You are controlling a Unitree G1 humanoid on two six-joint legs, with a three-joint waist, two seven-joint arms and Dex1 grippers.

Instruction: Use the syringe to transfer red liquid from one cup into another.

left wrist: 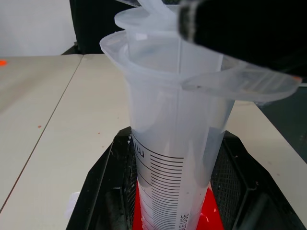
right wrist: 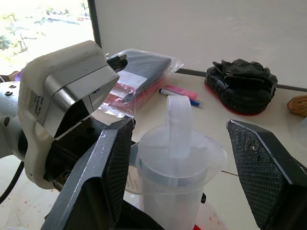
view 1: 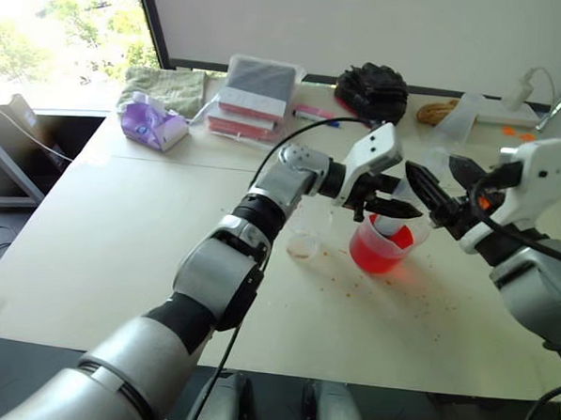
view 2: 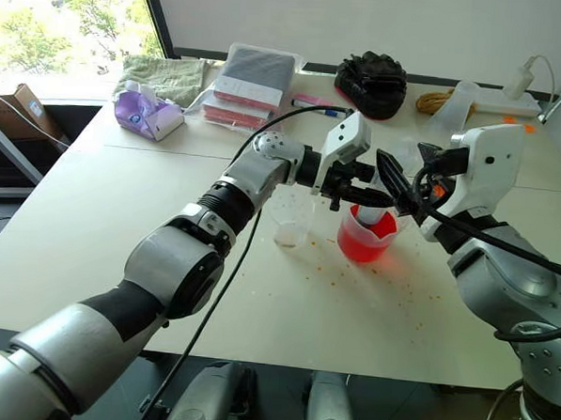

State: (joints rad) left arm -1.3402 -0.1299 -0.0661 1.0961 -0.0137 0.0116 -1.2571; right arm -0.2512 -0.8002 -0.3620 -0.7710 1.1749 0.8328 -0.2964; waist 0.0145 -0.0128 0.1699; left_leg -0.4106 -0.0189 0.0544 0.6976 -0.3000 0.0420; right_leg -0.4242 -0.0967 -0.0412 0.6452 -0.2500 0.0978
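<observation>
Two arms over the counter, both working at the beaker, my landmark here.

Largest first: beaker sits on the counter, mostly full of red liquid. Left gripper is right above the beaker, jaws pressed together pinching the syringe by its barrel. Syringe stands upright, tip down into the beaker. Barrel looks clear in the left wrist view, no red visible inside, plunger sticking up out of the top. Right gripper is just beside the beaker on its right, jaws spread wide either side of the plunger top, not touching it as far as I can tell.

Small cup sits just left of the beaker, apart from it, looks near empty. Red droplets are scattered on the counter around the beaker.

Progress call: early. Syringe is positioned for the draw, draw not done. Left: grip the plunger, pull, carry to the small cup, push out.
</observation>
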